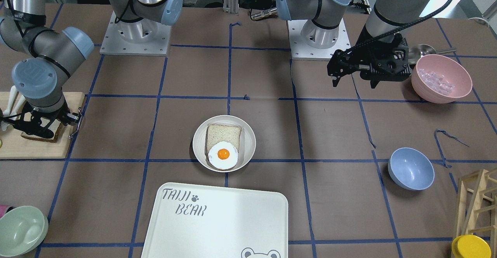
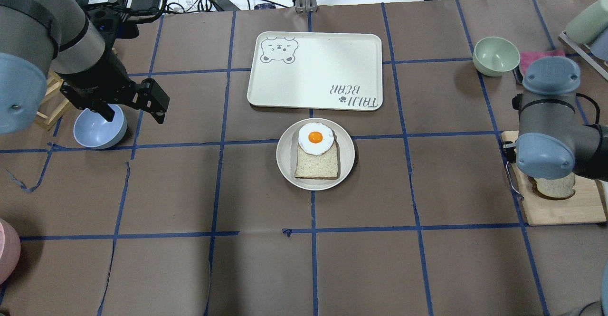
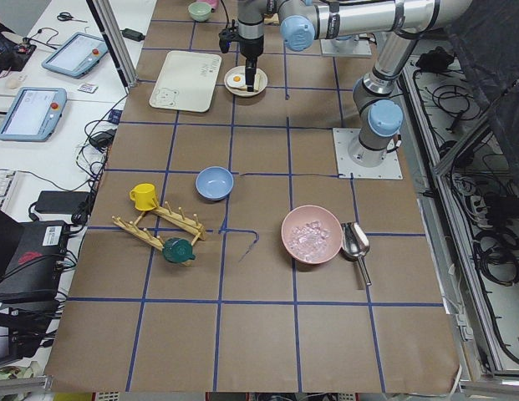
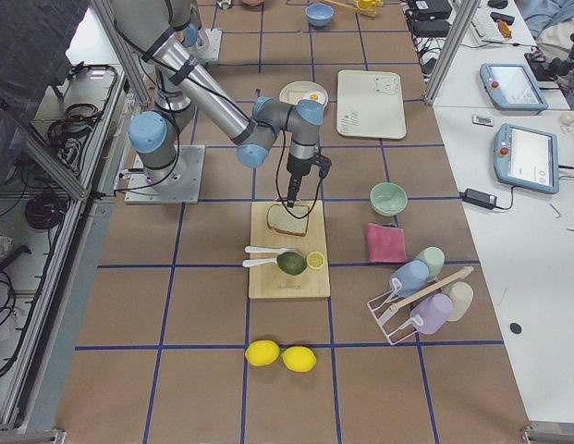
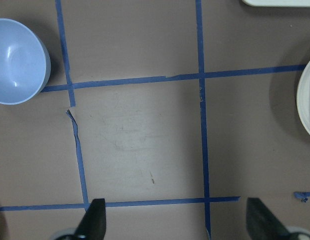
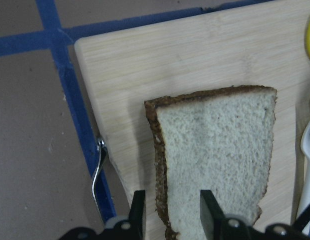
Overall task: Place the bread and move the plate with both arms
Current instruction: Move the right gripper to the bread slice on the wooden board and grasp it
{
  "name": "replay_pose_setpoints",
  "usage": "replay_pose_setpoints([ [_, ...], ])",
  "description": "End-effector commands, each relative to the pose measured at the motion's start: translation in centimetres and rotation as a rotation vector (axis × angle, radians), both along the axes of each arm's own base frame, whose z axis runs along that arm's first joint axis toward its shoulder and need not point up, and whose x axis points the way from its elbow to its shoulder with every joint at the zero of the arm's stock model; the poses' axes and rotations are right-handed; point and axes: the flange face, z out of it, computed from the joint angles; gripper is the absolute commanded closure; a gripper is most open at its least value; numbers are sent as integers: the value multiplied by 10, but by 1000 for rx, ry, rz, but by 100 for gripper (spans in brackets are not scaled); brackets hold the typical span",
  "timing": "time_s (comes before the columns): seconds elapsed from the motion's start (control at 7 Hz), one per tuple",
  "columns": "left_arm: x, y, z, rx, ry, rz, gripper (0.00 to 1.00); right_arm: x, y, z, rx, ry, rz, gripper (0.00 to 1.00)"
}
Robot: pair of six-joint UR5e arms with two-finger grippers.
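The bread (image 6: 214, 165), a dark-crusted slice, lies on a wooden cutting board (image 6: 169, 60) at the robot's right; it also shows in the overhead view (image 2: 555, 186). My right gripper (image 6: 172, 212) stands over its rounded end. Its fingers are half open, one outside the crust and one over the crumb, and it is closing on the bread's edge. The plate (image 2: 285, 164) sits mid-table and holds a squarer slice and a fried egg (image 2: 315, 138). My left gripper (image 2: 135, 111) is open and empty, and hovers above bare table to the left of the plate.
The white TAIJI BEAR tray (image 2: 316, 69) lies just beyond the plate. A blue bowl (image 2: 97, 128) sits under the left arm. A pink bowl (image 1: 440, 77) and a metal scoop are near the left base. A green bowl (image 2: 495, 55) is beyond the board. The board also holds spoons.
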Motion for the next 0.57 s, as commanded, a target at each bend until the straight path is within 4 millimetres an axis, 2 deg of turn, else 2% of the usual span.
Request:
replay_pose_setpoints([
  [0.0,-4,4,12,-32,3,23,0,0,1,-4,15,-3,-1,57],
  [0.14,-5,5,15,-36,2,23,0,-1,0,-11,29,-7,-1,59],
  [0.29,-8,1,9,-25,29,21,0,-4,1,-17,58,21,0,64],
  [0.43,-13,0,10,-31,73,9,0,-7,2,-17,62,24,-5,73],
])
